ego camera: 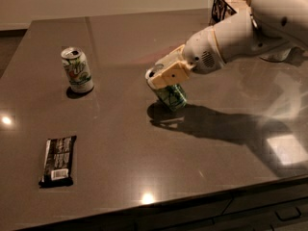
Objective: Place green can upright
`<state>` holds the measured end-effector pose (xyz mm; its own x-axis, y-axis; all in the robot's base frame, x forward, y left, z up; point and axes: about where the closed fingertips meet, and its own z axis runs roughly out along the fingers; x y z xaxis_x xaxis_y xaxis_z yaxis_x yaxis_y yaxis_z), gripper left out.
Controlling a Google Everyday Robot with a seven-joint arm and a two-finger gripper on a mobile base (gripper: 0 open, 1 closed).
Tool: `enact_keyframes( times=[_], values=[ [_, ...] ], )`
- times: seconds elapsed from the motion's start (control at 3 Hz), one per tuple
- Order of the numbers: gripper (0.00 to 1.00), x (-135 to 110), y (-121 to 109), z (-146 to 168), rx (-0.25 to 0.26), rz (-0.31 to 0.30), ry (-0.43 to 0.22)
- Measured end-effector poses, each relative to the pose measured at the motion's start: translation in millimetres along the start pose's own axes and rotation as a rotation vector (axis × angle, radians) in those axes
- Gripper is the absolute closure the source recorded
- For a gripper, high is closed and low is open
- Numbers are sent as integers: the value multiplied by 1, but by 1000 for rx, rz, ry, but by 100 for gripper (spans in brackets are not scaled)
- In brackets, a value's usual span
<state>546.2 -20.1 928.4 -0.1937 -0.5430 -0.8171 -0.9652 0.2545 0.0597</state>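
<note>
The green can (172, 96) is a dark green drink can with pale markings, near the middle of the dark table (144, 153). It leans with its silver top (153, 73) up and to the left, its lower end at or just above the tabletop. My gripper (166, 75) comes in from the upper right on a white arm and is shut on the can's upper part, with its tan fingers (174, 73) across the can. The can's lower half shows below the fingers.
A mostly white can with green lettering (77, 70) stands upright at the left. A dark wrapped snack bar (57, 160) lies flat at the front left. A box (226, 5) and another object stand at the far right behind my arm. The table's front edge runs along the bottom.
</note>
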Motion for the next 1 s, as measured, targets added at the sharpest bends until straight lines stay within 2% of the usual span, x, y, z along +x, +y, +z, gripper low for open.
enact_keyframes(
  times=[0.33,0.67,1.0],
  values=[
    [100,-8,-8,-6,61,76,-158],
    [100,-11,-19,-13,98,130,-301],
    [100,-12,-28,-14,104,156,-419]
  ],
)
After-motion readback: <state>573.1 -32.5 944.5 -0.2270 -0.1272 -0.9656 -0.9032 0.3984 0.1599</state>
